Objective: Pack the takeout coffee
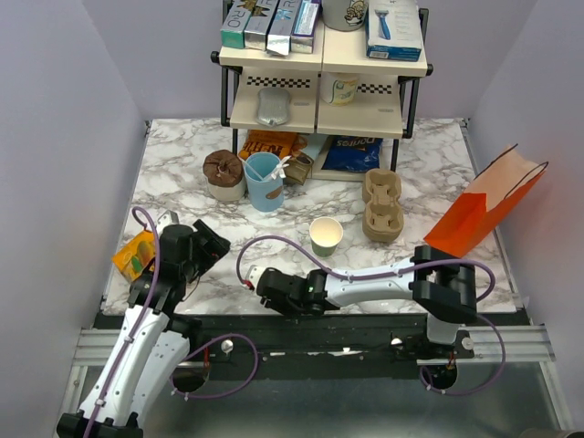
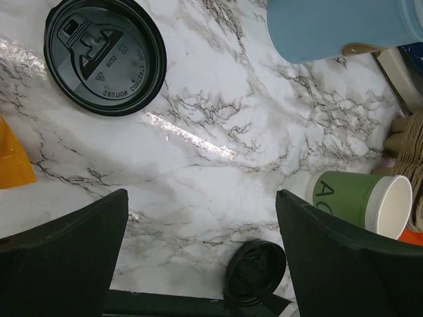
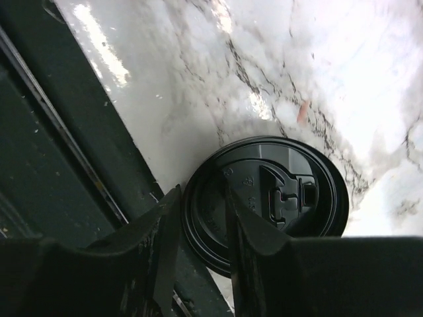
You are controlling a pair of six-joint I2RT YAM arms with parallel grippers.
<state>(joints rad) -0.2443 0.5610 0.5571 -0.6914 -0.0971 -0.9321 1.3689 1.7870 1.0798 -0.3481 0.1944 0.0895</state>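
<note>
Takeout coffee cup stands upright on the marble table, near the middle. It is open-topped, with green sides and a white inside; can't tell if there is liquid in it. In the left wrist view the same cup sits at the right edge.

Its small black lid lies flat at the near table edge, well apart from the cup. Right claw is narrow, one finger outside the lid's rim and one over its top. Can't tell if it actually pinches.

Left claw is wide and holds nothing, hovering over bare marble. Another black lid lies flat beyond it.

Blue cup stands behind the green cup with a pale stick in it. Just left of it is a pale cup with a brown lumpy top; contents unclear.

Brown pulp carriers sit right of the green cup, nothing in their wells. Orange paper bag leans at the right edge; its inside is not visible. An orange packet lies by the left arm.
</note>
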